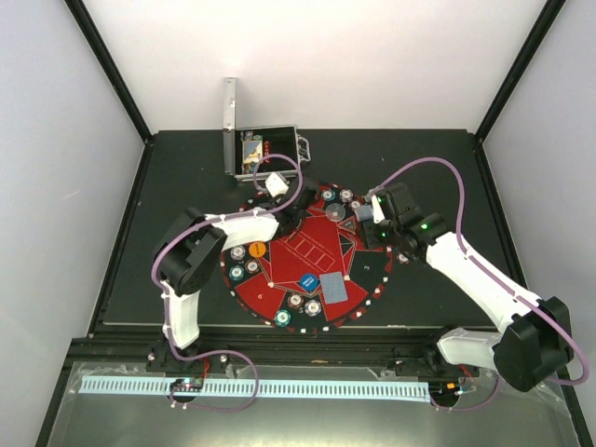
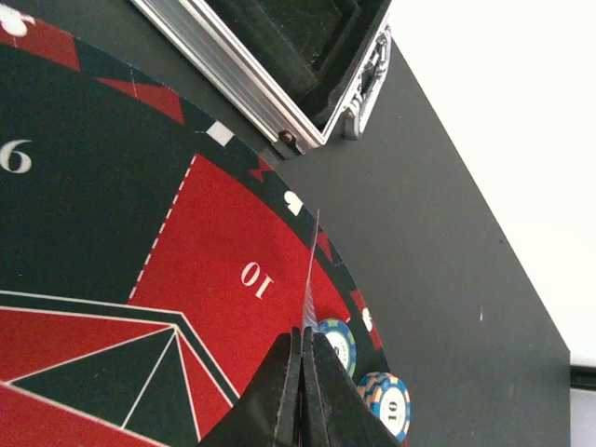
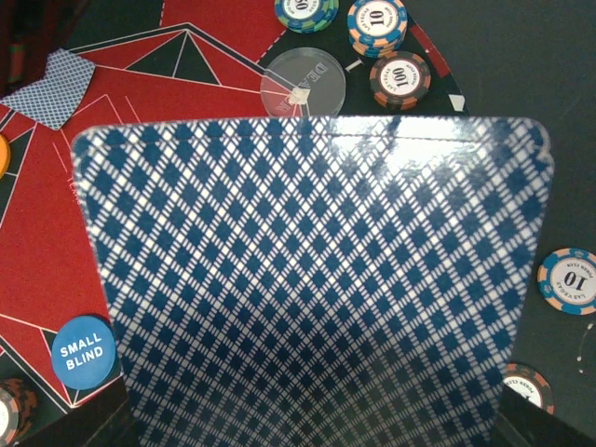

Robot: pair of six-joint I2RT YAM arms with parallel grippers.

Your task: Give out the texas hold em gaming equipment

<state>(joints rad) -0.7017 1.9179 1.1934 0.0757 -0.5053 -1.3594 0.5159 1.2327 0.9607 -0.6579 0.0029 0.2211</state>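
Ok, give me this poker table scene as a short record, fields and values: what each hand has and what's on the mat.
left hand: shut on a card seen edge-on, over the mat's rim near the case
right hand: holding blue-backed cards over the mat's far right
mat: round, red and black, chips around its edge
case: silver, open, beyond the mat
discs: clear dealer disc and blue small blind disc, both on the mat
loose card: face down on the mat
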